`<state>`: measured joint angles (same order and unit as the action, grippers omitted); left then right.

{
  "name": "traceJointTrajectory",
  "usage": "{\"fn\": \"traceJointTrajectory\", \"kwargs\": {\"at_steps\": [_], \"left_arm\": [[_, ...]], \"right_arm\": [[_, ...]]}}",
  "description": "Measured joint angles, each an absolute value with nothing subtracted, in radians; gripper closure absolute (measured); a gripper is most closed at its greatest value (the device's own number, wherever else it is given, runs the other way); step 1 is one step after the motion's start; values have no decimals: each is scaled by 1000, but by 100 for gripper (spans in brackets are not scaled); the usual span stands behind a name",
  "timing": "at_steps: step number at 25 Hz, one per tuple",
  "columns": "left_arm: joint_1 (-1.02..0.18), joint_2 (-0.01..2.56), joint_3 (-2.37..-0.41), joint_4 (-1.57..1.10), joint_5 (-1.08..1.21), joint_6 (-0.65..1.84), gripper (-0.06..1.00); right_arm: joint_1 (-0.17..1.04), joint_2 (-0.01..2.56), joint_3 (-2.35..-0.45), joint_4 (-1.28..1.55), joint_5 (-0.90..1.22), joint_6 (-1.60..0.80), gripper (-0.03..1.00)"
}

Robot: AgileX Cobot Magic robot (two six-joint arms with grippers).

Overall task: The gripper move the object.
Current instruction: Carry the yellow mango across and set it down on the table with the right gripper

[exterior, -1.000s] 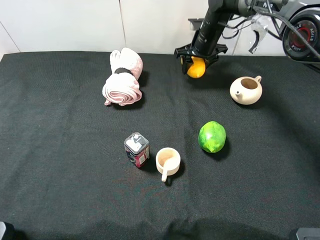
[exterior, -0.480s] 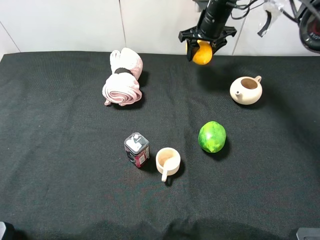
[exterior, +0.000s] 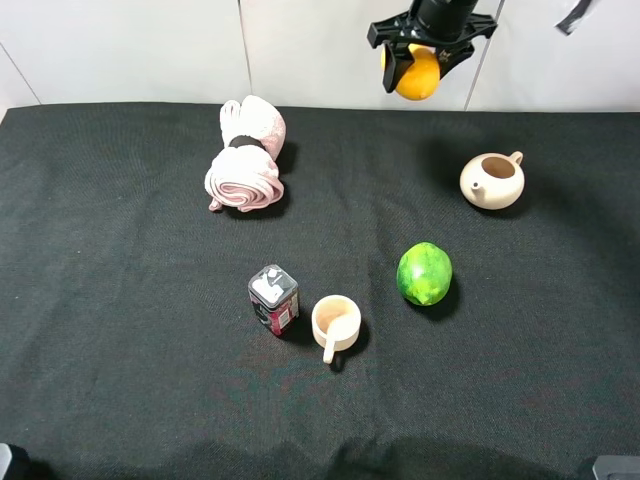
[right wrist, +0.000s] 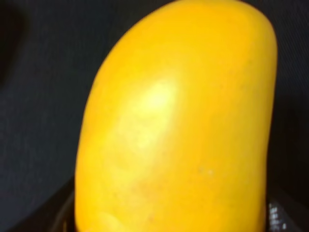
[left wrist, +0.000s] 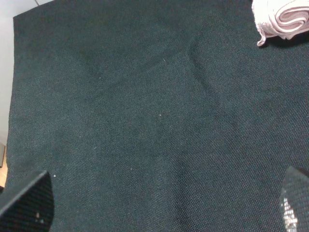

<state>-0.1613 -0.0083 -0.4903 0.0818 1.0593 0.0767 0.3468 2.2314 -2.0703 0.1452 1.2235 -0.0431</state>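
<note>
The orange-yellow mango [exterior: 418, 76] hangs in my right gripper [exterior: 424, 48], which is shut on it high above the far edge of the black cloth, in front of the white wall. The mango fills the right wrist view [right wrist: 178, 121], with only dark cloth around it. My left gripper [left wrist: 159, 212] is out of the high view. In the left wrist view its two dark fingertips [left wrist: 26, 203] stand far apart, open and empty, over bare black cloth.
A round green fruit [exterior: 424, 273] lies right of centre. A beige teapot [exterior: 493, 180] stands at the right, and a rolled pink towel [exterior: 247, 155] at the back left, also in the left wrist view [left wrist: 282, 14]. A small can [exterior: 273, 298] and a beige cup [exterior: 335, 322] stand near the middle.
My right gripper has lifted the mango off the cloth at the back and carried it upward, slightly to the right in the high view. Nothing else has moved.
</note>
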Motion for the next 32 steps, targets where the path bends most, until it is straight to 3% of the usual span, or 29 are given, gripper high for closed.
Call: {"fn": "traceJointTrajectory", "kwargs": {"at_steps": [32], "left_arm": [[-161,-8,-490,82,1059,77,-5]], "right_arm": [[349,1612,-1381,145,1224,56,51]]}}
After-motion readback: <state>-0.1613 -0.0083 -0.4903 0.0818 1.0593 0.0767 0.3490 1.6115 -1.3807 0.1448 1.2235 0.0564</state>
